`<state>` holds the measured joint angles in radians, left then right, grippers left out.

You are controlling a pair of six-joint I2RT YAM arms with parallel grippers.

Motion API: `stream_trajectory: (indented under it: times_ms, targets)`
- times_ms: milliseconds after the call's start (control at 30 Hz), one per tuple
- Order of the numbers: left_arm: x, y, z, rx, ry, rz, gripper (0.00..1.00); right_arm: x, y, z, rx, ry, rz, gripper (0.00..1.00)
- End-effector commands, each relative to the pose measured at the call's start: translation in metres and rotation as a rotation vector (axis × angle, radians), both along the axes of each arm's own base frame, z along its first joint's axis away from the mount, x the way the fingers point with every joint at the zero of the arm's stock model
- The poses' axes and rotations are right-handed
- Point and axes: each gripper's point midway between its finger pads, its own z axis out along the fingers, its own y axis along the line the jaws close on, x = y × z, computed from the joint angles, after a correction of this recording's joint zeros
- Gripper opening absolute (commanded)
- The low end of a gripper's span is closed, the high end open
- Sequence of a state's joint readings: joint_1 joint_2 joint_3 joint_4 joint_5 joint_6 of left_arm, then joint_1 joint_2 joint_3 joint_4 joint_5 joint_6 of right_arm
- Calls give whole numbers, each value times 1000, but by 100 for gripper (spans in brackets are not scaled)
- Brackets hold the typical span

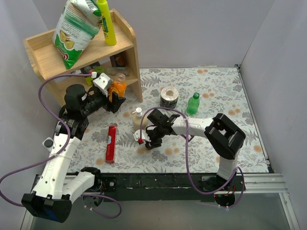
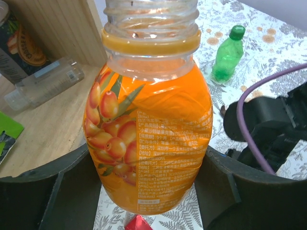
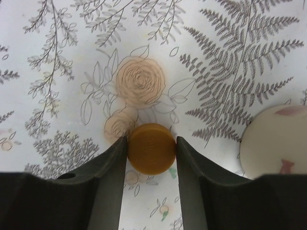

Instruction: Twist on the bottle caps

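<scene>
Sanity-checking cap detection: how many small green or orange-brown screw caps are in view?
2. The dark green cap is on the upright green bottle; the orange-brown cap lies on the table between the fingers of the right gripper. Others may be hidden.

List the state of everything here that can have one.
Orange bottle: uncapped, held in the left gripper.
Green bottle: capped, standing upright.
Orange cap: off its bottle, lying on the table.
Left gripper: shut on the orange bottle.
Right gripper: shut on the orange cap.
Cream bottle: top on, upright.
</scene>
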<state>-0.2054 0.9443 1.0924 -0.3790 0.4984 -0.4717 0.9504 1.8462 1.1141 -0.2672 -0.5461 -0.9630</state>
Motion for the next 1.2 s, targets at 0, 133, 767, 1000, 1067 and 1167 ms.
stream_trajectory:
  times_ms: [0, 133, 767, 1000, 1067, 1167]
  targets:
    - [-9, -8, -4, 39, -47, -98, 0, -11, -14, 43, 22, -12, 7, 32]
    - [-27, -23, -22, 110, -65, -273, 0, -3, -31, 122, 97, 62, -130, 27]
    - [-84, -123, -68, 165, -92, -794, 0, 1, -77, 389, 665, -127, -129, 25]
    - [-78, -134, -65, 163, -100, -788, 0, -16, -82, 369, 587, -115, -74, 25]
    - [-77, -135, -60, 160, -129, -777, 0, -19, -83, 359, 568, -107, -62, 25]
    - [-80, -137, -53, 149, -179, -772, 0, -19, -83, 344, 532, -95, -62, 27]
